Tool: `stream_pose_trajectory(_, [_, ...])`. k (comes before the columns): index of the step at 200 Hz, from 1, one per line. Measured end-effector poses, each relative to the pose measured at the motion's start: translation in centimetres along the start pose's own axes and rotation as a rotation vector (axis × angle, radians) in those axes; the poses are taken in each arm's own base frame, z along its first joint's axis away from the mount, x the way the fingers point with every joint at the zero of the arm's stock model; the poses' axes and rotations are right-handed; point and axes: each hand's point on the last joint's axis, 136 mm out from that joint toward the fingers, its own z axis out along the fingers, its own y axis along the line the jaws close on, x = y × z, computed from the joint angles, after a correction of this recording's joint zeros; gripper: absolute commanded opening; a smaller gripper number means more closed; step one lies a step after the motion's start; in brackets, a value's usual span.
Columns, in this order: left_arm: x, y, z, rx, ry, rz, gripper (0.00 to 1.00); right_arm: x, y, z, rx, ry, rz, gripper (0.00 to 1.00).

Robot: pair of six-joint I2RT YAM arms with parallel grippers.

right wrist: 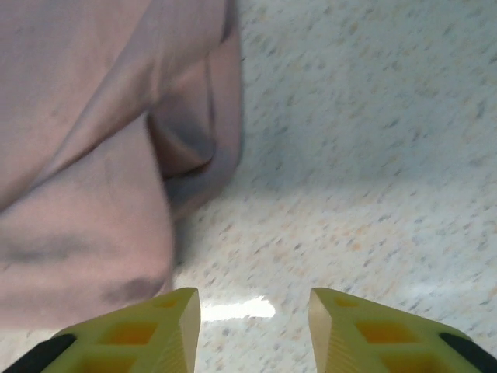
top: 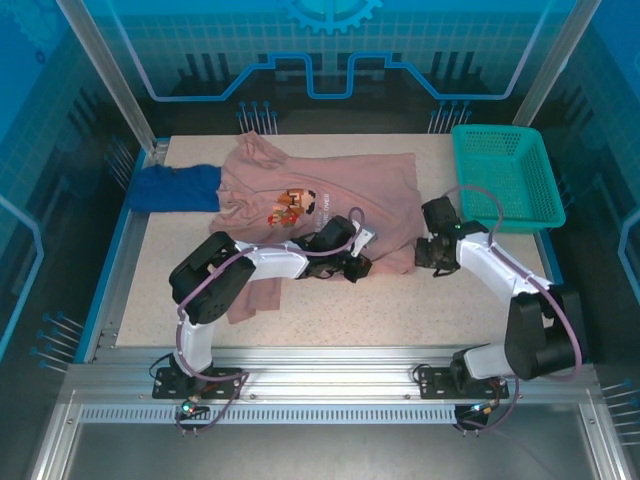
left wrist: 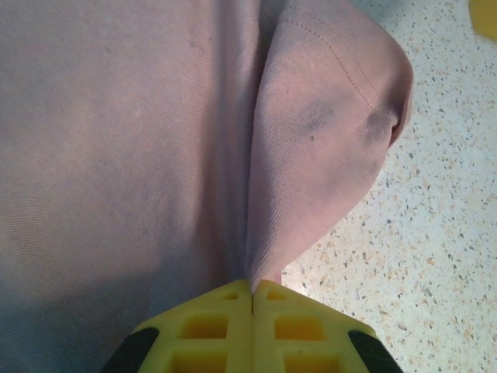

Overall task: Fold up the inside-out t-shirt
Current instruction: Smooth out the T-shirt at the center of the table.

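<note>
You've barely begun, by the look of it: the inside-out t-shirt (top: pixel 320 195) lies mostly spread on the counter (top: pixel 450 300). Your left end effector (left wrist: pixel 252 289) pinches a fabric edge; your right end effector (right wrist: pixel 254 309) hangs parted and empty beside the shirt.

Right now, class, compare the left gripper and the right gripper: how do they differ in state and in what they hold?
The left gripper is shut, the right gripper open. The left pinches a fold of the pink t-shirt; the right holds nothing, over bare table beside the shirt's edge. Both are yellow-tipped.
</note>
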Motion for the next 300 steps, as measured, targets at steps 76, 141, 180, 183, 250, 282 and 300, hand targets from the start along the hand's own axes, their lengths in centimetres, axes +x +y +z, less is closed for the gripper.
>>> stream_pose_trajectory(76, [0.2,0.0,0.0,-0.002,0.006,-0.002,0.0,3.6,4.1,3.8,-0.154,0.104,0.038,0.46])
stream_pose_trajectory(141, [0.2,0.0,0.0,-0.002,0.006,-0.002,0.0,1.8,4.4,4.7,-0.167,0.047,0.053,0.14])
stream_pose_trajectory(180, [0.1,-0.2,0.0,0.009,0.004,0.0,0.0,-0.5,2.9,3.5,-0.073,-0.011,0.007,0.07])
stream_pose_trajectory(183, [0.1,-0.2,0.0,0.012,0.003,0.0,0.0,-0.8,2.8,3.3,-0.065,-0.019,-0.004,0.07])
stream_pose_trajectory(250, [-1.6,-1.9,-0.9,0.083,-0.05,0.017,0.0,-4.5,1.3,-0.1,-0.001,-0.091,-0.076,0.25])
stream_pose_trajectory(282, [-1.1,-1.6,-0.9,0.075,-0.028,-0.012,0.0,-5.0,0.1,-0.1,0.017,-0.067,-0.076,0.35])
stream_pose_trajectory(300, [-0.9,-1.4,-0.9,0.071,-0.021,-0.018,0.0,-3.8,0.2,0.3,-0.006,-0.03,-0.076,0.38])
